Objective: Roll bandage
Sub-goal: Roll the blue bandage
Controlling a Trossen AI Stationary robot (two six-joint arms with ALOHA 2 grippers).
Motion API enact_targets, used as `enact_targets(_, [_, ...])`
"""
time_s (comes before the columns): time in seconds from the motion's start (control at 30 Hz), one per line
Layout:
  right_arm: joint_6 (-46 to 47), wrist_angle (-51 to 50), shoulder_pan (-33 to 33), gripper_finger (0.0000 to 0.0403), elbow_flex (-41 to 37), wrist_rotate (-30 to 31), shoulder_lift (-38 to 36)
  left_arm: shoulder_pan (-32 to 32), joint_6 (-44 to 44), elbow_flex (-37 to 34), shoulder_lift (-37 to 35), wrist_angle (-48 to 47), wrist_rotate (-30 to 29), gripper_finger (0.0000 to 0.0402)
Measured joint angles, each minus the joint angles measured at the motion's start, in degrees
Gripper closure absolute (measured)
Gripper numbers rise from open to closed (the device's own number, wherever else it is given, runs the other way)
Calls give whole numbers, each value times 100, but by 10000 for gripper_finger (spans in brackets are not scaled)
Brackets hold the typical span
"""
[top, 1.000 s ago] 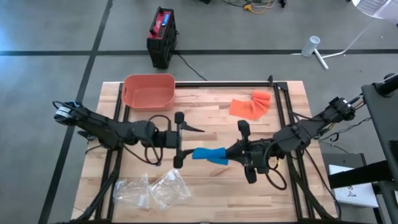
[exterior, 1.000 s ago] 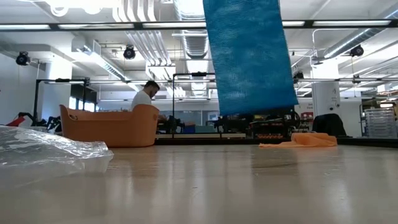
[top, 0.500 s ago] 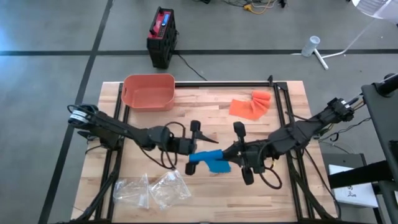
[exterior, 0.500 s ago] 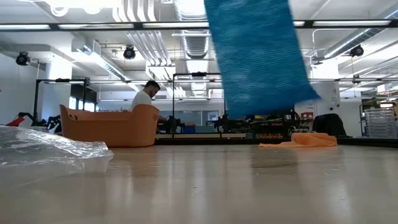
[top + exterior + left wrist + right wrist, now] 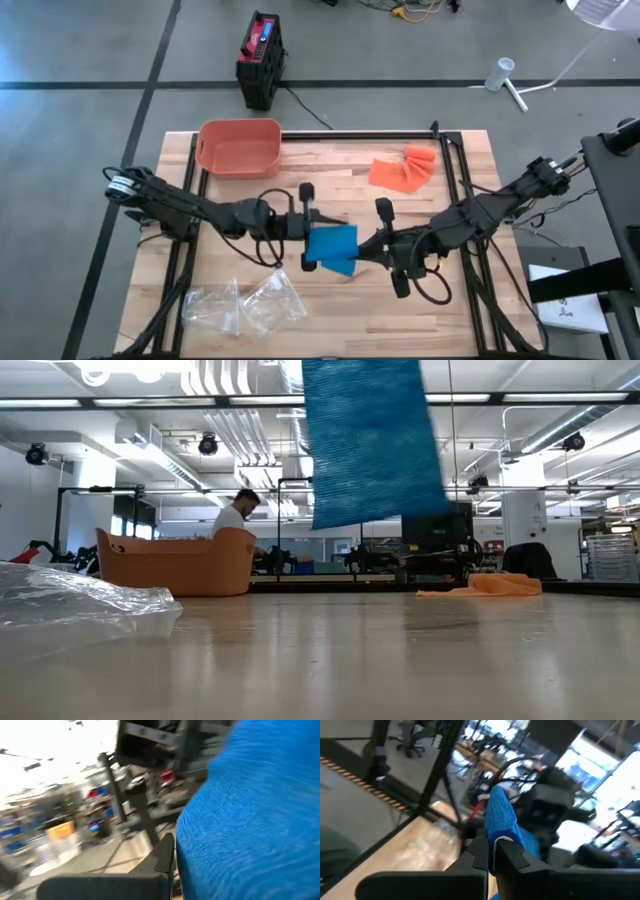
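Two dark robot arms meet over the middle of a wooden surface (image 5: 330, 300), holding a blue bandage (image 5: 333, 247) between them. The left gripper (image 5: 309, 237) has its jaws pinched on the bandage's edge on the side toward the orange basket (image 5: 238, 146), and the right gripper (image 5: 383, 247) has its jaws pressed tight on the opposite edge, as the right wrist view shows with the blue cloth (image 5: 501, 819) rising from between its fingers (image 5: 512, 854).

Seen from table height, the bandage (image 5: 370, 440) hangs as a broad flat sheet well clear of the surface (image 5: 330, 660), its lower edge slightly tilted. In the left wrist view the blue weave (image 5: 250, 820) fills the right part of the picture, too close to show the grip itself.

The basket stands at the far corner on the left arm's side. An orange cloth (image 5: 402, 168) lies crumpled on the surface, level with the basket but toward the right arm's side, well apart from the bandage. Clear plastic wrapping (image 5: 245, 303) lies on the near part of the surface, on the same left side of the bandage as the basket. On the floor beyond the basket sits a red and black box (image 5: 261, 55). A person (image 5: 232, 518) shows in the room behind the basket (image 5: 178, 563).
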Motion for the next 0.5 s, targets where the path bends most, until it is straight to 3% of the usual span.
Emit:
enact_targets(0.1, [316,-271,-4,401,0,-265,-60,12,346,-5,-283,-296,-553,399])
enact_targets(0.2, [627,-505,-4,401,-4,-371,-74,45,893,27,-669,-279,-742,401])
enact_targets(0.33, [921,-556,-13,401,-160,-369,18,50,1424,362,-1072,-686,-727,401])
enact_targets(0.5, [1213,-436,-58,401,-330,-441,132,39,1723,1385,-1128,-2209,-138,401])
